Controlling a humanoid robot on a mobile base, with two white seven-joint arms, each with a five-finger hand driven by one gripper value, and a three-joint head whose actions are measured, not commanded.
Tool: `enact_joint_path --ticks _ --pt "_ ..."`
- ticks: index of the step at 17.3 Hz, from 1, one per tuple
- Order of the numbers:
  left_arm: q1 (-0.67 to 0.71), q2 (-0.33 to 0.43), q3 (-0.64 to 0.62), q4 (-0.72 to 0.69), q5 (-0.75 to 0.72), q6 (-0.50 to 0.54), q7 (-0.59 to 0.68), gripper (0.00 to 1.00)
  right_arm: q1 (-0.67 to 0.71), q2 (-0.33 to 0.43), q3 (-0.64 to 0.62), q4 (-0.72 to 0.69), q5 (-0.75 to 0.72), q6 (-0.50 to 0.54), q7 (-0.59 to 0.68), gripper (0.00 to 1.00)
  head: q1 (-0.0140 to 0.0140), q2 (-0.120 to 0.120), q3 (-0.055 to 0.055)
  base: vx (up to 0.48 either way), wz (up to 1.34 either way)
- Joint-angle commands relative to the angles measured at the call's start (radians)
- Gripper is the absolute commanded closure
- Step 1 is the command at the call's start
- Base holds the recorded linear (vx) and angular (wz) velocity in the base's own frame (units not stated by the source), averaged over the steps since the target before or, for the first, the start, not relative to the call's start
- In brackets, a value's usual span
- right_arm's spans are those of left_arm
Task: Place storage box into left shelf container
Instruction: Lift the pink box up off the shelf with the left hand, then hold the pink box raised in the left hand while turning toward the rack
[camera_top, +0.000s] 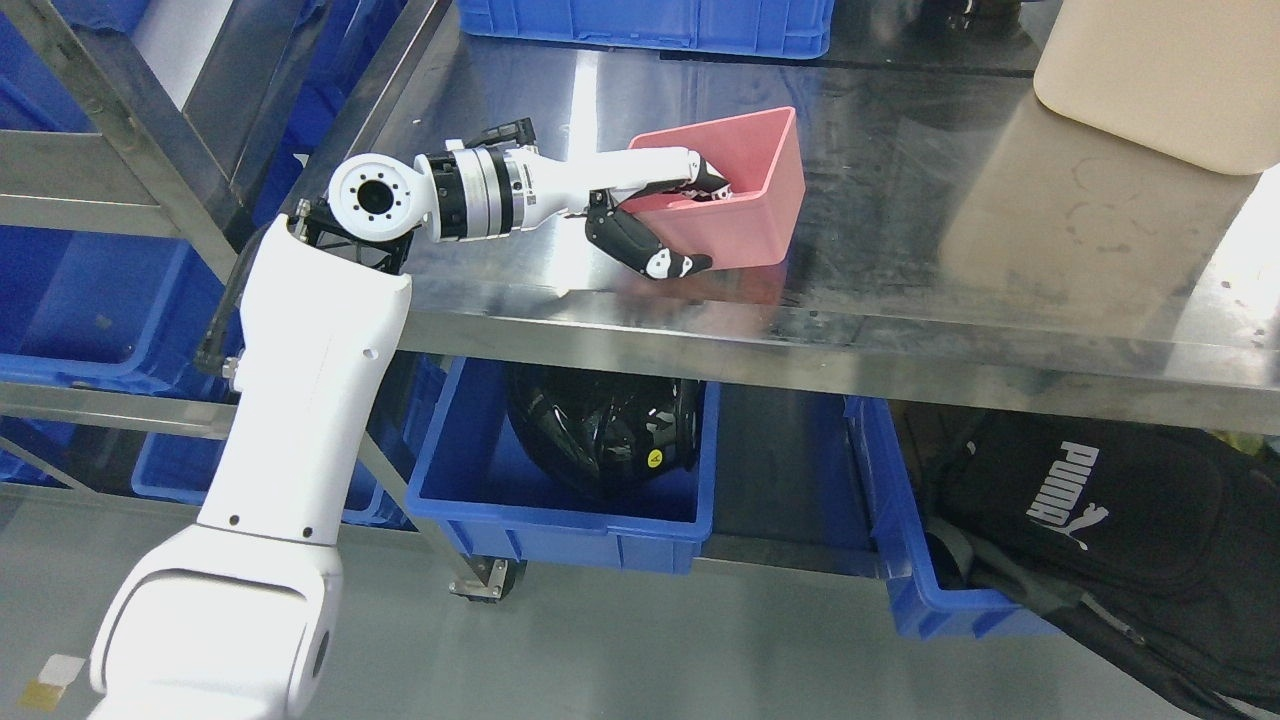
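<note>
A pink open-topped storage box (750, 190) stands on the steel table (1000, 260), near its front edge. My left hand (670, 215) reaches in from the lower left and is shut on the box's front wall: fingers (705, 180) hook over the rim into the box, and the thumb presses the outer face below. On the shelf unit at the far left sits a blue container (90, 330), partly hidden by my left arm and the shelf frame.
A beige bin (1160, 75) stands at the table's back right and a blue crate (650, 25) at the back. Under the table are a blue crate holding a black helmet (600, 430) and a black backpack (1100, 510).
</note>
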Motion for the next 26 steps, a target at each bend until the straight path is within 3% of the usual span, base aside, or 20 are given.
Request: enact_joint_path --ticks 1,4,7,10,12,16,18,26 --pt "0.007 0.007 0.11 0.035 0.464 -0.014 0.054 1.0 0.011 -0.017 -0.005 -0.017 0.002 0.0 0.0 0.0 0.0 0.0 0.0 0.0 0.0" --pt "0.009 0.007 0.093 -0.004 0.681 -0.045 0.093 0.99 0.009 -0.017 -0.005 -0.017 0.002 0.0 0.0 0.0 0.0 0.0 0.0 -0.001 -0.01" --pt "0.083 0.007 0.038 -0.16 0.752 -0.083 0.164 0.99 0.009 -0.017 -0.005 -0.017 0.002 0.0 0.0 0.0 0.0 0.0 0.0 -0.003 -0.02" --pt "0.249 0.007 -0.112 -0.412 0.737 -0.177 0.519 0.96 0.009 -0.017 -0.005 -0.017 0.002 0.0 0.0 0.0 0.0 0.0 0.0 0.0 0.0" --pt "0.385 0.007 -0.194 -0.555 0.616 -0.209 0.706 0.96 0.009 -0.017 -0.005 -0.017 0.002 0.0 0.0 0.0 0.0 0.0 0.0 0.0 0.0" --pt "0.631 0.007 -0.212 -0.647 0.566 -0.243 0.722 0.96 0.009 -0.017 -0.005 -0.017 0.002 0.0 0.0 0.0 0.0 0.0 0.0 0.0 0.0" --pt "0.689 0.007 -0.211 -0.647 0.527 -0.3 0.728 0.96 0.009 -0.017 -0.005 -0.017 0.002 0.0 0.0 0.0 0.0 0.0 0.0 0.006 0.04" --pt "0.7 0.007 -0.162 -0.647 0.52 -0.309 0.881 0.96 0.009 -0.017 -0.005 -0.017 0.002 0.0 0.0 0.0 0.0 0.0 0.0 0.034 0.45"
